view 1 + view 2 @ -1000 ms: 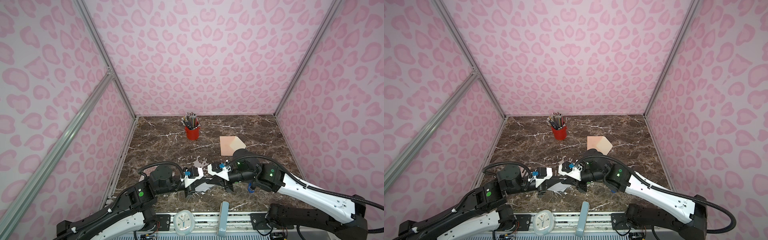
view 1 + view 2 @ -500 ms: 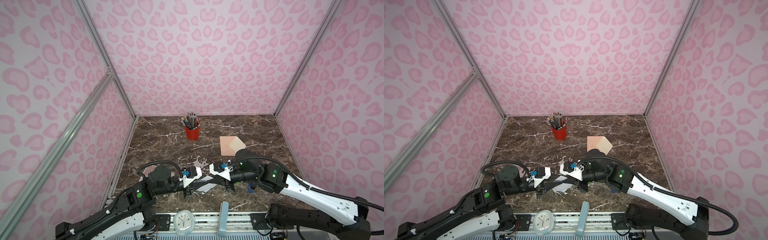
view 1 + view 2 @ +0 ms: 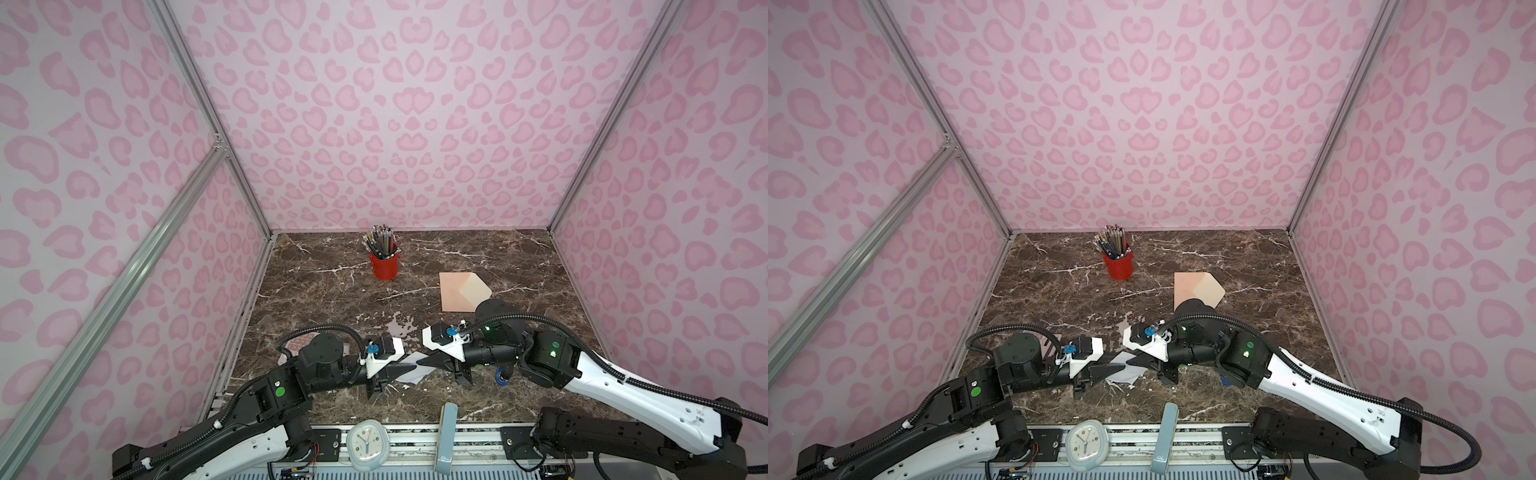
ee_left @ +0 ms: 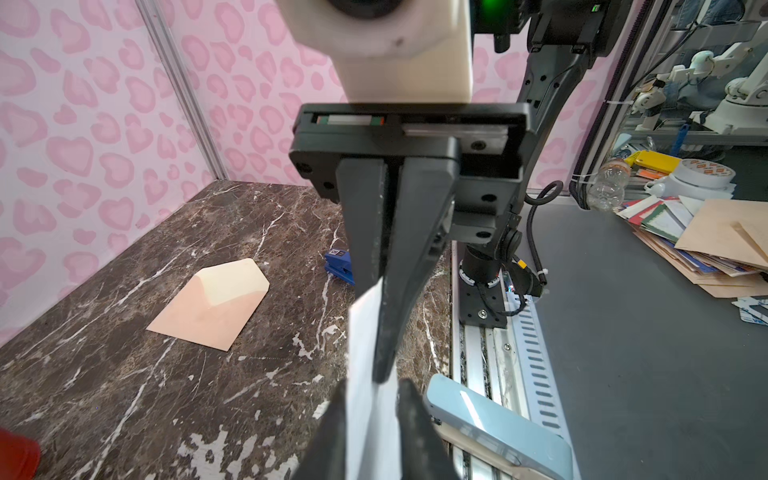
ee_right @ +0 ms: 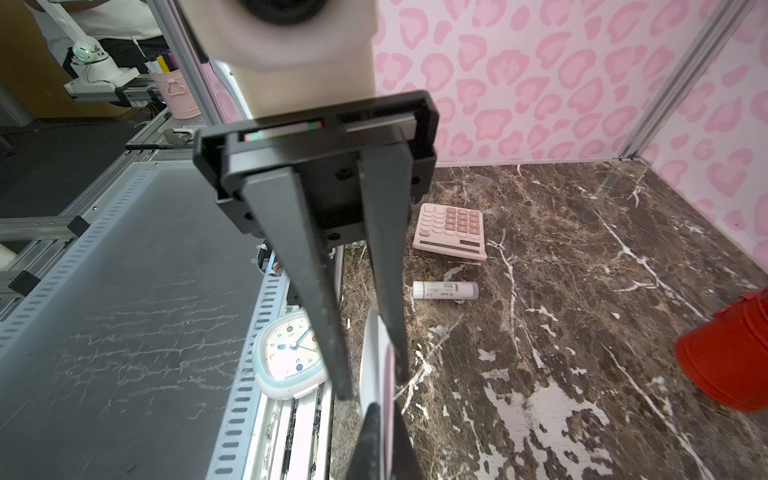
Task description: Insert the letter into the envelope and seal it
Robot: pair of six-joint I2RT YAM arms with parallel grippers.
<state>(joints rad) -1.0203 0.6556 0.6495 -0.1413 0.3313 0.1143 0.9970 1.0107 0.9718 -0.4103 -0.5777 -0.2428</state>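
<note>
Booth w/ pink heart-blotch print walls (image 3: 395,124) on paler pink: back wall fills upper centre of both top views, side walls run down L & R edges. Silver alu corner posts (image 3: 244,187) where walls meet, plus a diagonal alu bar (image 3: 131,270) across lower L. Floor = dark brown marble slab (image 3: 332,299) w/ white veins and a pale worn patch (image 3: 399,328) near front centre. Slotted metal rail (image 3: 478,434) along bottom edge. Light soft, even. Left wrist view: grey matte bench (image 4: 644,353) outside booth, w/ stacked papers (image 4: 706,249).
</note>
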